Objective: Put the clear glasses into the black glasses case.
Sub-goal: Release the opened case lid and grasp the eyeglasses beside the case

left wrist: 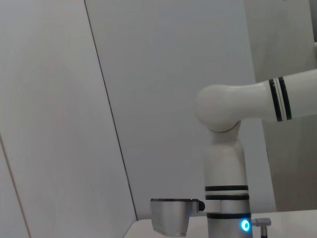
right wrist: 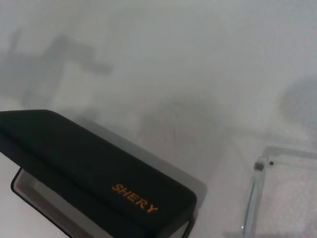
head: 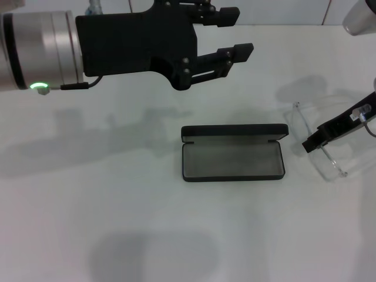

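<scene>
Near edge of the white table (head: 88, 235): bare surface with soft shadows.

Mid-table: the black glasses case (head: 233, 153) lies open, grey-lined tray facing up, lid standing along its far side. Right wrist view shows the lid's outer face with orange "SHERY" lettering (right wrist: 135, 198), tray just visible underneath it.

Same depth, out to the robot's right: the right gripper (head: 329, 132). Only a dark finger section shows in the head view, angling down from the right edge, tip just right of the case's right end and apart from it. Its fingers are nearly closed.

The clear glasses (head: 320, 138) are held in the right gripper by the middle of their front: front piece toward the case side, running toward the near side past the fingertip, arms pointing off to the right. The glasses are outside the case, just beside its right end. Right wrist view catches a corner of the clear frame (right wrist: 260, 166) with a small hinge dot, beside the lid's end.

Far: the left gripper (head: 226, 44) hangs high over the back of the table, beyond the case and a bit left of it, well apart from the glasses. Fingers part open, nothing between them. Green ring light lit on its wrist.

Left wrist view: wall, the right arm (left wrist: 225, 148), a table edge and a silver cup-shaped object.
</scene>
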Available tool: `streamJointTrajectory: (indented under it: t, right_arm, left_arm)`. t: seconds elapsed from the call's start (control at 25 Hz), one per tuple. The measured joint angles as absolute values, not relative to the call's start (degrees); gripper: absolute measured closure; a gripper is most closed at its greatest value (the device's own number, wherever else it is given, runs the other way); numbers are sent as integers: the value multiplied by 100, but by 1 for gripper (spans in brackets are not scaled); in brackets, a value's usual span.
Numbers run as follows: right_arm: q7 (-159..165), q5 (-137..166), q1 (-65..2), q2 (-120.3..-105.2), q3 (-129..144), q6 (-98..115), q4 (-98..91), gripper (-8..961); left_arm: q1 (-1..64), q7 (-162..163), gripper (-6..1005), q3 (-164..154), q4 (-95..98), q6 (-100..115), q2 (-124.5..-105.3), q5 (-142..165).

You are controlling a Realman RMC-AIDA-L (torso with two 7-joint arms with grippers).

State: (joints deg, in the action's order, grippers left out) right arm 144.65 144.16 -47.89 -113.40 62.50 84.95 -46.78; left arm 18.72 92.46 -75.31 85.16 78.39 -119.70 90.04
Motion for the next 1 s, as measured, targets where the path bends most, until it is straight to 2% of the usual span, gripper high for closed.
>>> streamJointTrajectory:
  t: [0.92,1.0]
  right_arm:
    - [14294,14430,-4831,-11357,6257,8565,-4727,711]
    - [14298,14431,-4833,-11354,6257,8562,-4729,620]
  left_arm:
    - [1815,9211,527,-7533,8516,7882,-11970,9004]
    - [1811,9197,527,-7532,8516,7889,-11970,9000]
